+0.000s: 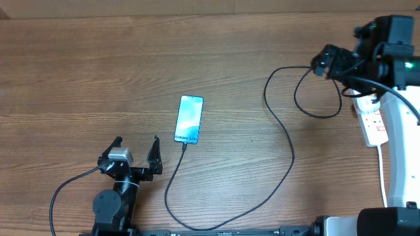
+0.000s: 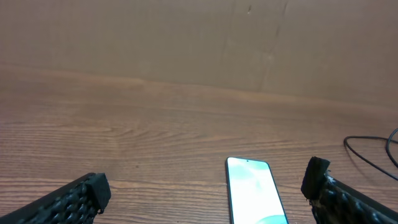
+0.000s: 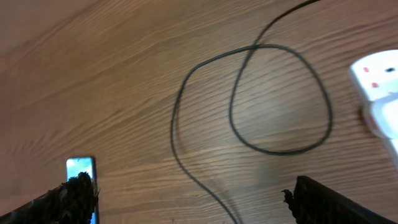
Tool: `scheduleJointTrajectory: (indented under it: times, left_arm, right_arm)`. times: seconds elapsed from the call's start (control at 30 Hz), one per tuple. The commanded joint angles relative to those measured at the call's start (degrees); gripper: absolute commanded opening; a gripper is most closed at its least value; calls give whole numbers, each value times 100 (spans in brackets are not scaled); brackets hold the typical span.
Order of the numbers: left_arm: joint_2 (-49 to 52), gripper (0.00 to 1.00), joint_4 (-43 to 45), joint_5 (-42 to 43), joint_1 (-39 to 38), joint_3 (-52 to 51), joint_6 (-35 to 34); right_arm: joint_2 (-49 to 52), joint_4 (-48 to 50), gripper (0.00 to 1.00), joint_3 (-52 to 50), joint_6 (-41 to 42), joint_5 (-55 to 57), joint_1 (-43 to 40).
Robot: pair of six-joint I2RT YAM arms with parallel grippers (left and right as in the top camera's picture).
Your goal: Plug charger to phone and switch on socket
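Phone (image 1: 189, 118) lies flat on the tabletop (image 1: 79, 65), screen up. Charger (image 1: 293, 152) tip meets its near end; whether it is seated cannot be told. The cable loops right toward the power strip (image 1: 374, 121). Left tool (image 1: 136, 149) is open and empty, just beside the phone. Right tool (image 1: 323, 62) is open and empty, over the cable loop.

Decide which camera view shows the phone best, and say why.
Overhead: the whole phone lies in view, lettering included. Left wrist cuts off its near end; right wrist shows only a small part near the frame's bottom edge.
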Motion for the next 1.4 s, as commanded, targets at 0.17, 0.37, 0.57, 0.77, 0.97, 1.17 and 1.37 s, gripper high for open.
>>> scheduleJointTrajectory:
  times: [0.17, 0.37, 0.57, 0.77, 0.97, 1.17, 1.37]
  left_arm:
    - [-70, 100, -11, -9, 35, -20, 109]
    - [-70, 99, -11, -9, 35, -20, 109]
    - [-70, 99, -11, -9, 35, -20, 109]
    - [-70, 100, -11, -9, 35, -20, 109]
    - [-70, 100, -11, -9, 35, -20, 109]
    - [-70, 100, -11, -9, 35, -20, 109]
    - [-70, 99, -11, -9, 35, -20, 109]
  right_arm:
    - [-22, 164, 100, 37, -9, 170, 190]
    - [-20, 166, 100, 13, -131, 313, 190]
    - [-20, 461, 100, -664, -1067, 293, 382]
    - [-20, 1272, 100, -1792, -1099, 223, 474]
    - [-20, 1884, 100, -2931, -1099, -125, 525]
    - [-22, 3077, 100, -4328, -999, -155, 732]
    - [-44, 3923, 100, -5136, -883, 240, 833]
